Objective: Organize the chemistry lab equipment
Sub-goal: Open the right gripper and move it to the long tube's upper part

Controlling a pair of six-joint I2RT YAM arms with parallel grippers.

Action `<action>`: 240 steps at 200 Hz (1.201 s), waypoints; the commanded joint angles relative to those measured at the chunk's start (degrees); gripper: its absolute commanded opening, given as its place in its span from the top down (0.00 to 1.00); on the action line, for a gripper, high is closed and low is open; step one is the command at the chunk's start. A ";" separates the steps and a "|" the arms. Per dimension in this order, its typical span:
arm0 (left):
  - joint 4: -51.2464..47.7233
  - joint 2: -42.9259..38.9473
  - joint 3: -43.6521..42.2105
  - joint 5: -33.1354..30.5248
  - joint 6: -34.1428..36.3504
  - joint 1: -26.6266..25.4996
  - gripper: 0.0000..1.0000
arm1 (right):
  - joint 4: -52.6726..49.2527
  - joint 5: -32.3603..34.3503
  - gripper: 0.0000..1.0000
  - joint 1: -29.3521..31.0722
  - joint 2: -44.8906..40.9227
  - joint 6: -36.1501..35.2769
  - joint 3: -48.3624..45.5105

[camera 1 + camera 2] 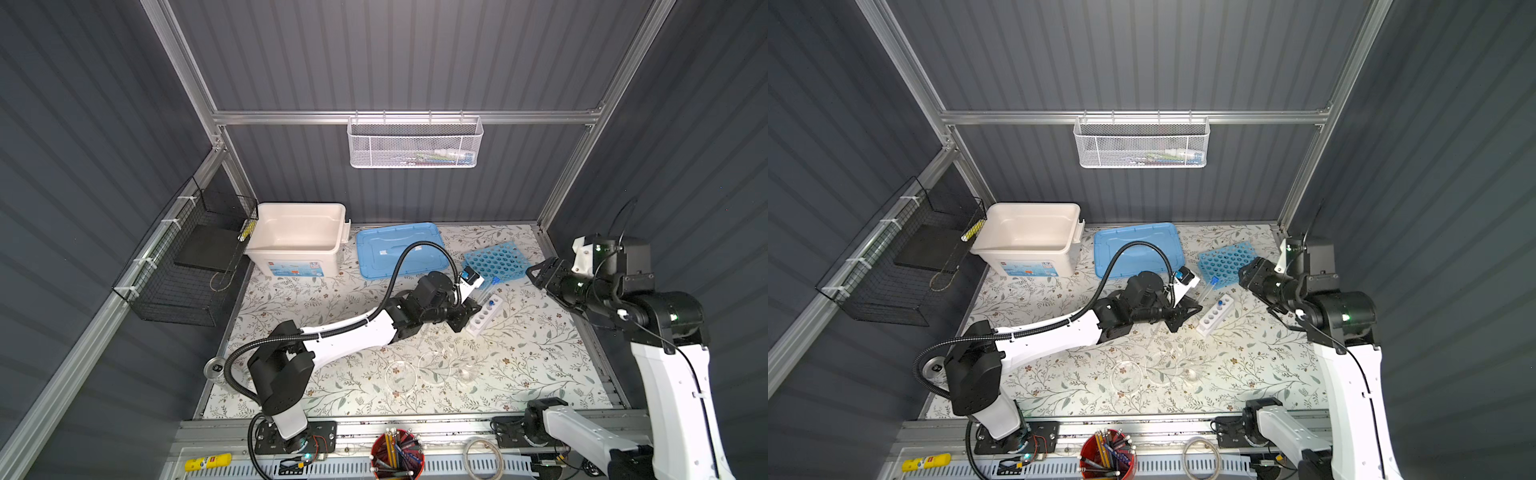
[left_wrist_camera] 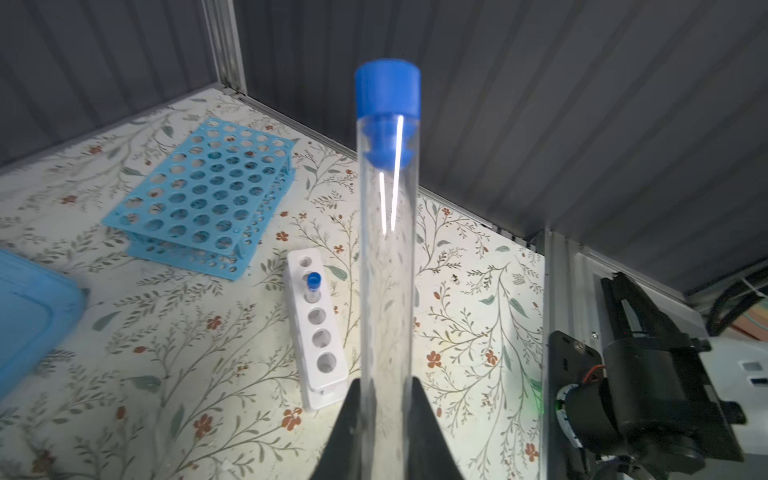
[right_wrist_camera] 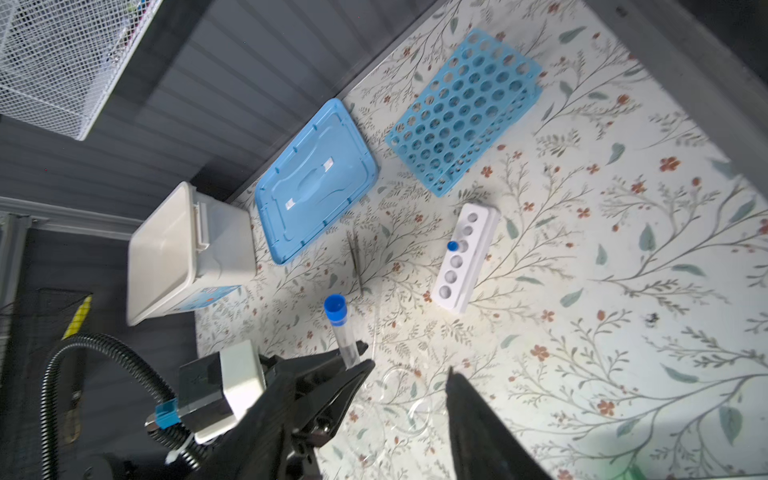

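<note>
- Clear slim test tube with a blue cap [image 2: 386,249]: clamped at its lower end by the left gripper [image 2: 384,384]. It is raised off the floral-patterned bench [image 1: 540,353] and tilted, with the cap end away from the fingers and just beside the white rack.
- White six-hole rack [image 1: 484,313]: lies right of the bench's middle, towards the rear edge. One short blue-capped tube [image 2: 313,284] stands in its second hole; the holes that can be seen are otherwise vacant.
- Thin dark metal tweezers [image 3: 355,257]: flat on the bench, between the white rack and the blue lid.
- Two round shallow glass dishes [image 1: 401,374] [image 1: 434,363] and a small glass vessel [image 1: 465,372]: set in a row near the middle of the front edge.
- Right gripper [image 1: 539,268]: jaws parted and grasping nothing, raised near the right edge.
- Light-blue perforated tube rack [image 1: 496,262]: near the rear right corner.
- Flat blue plastic lid [image 1: 401,249]: at the middle of the rear edge.
- Open white plastic bin [image 1: 297,239]: at the rear left corner.
</note>
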 commanded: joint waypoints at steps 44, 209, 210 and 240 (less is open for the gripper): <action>13.70 -3.56 -5.33 -9.65 10.83 -0.55 0.88 | -13.39 -25.76 0.47 -2.47 14.53 -3.42 12.91; 23.87 -0.21 -8.52 -10.78 18.10 -2.92 0.91 | -26.47 -23.09 0.58 -1.77 26.17 -7.47 20.92; 23.91 -0.21 -8.53 -10.79 18.11 -2.92 0.90 | -26.48 -23.09 0.58 -1.77 26.17 -7.47 20.88; 24.85 0.58 -8.68 -10.54 18.64 -3.01 0.91 | -26.58 -23.09 0.58 -1.50 25.92 -7.77 19.55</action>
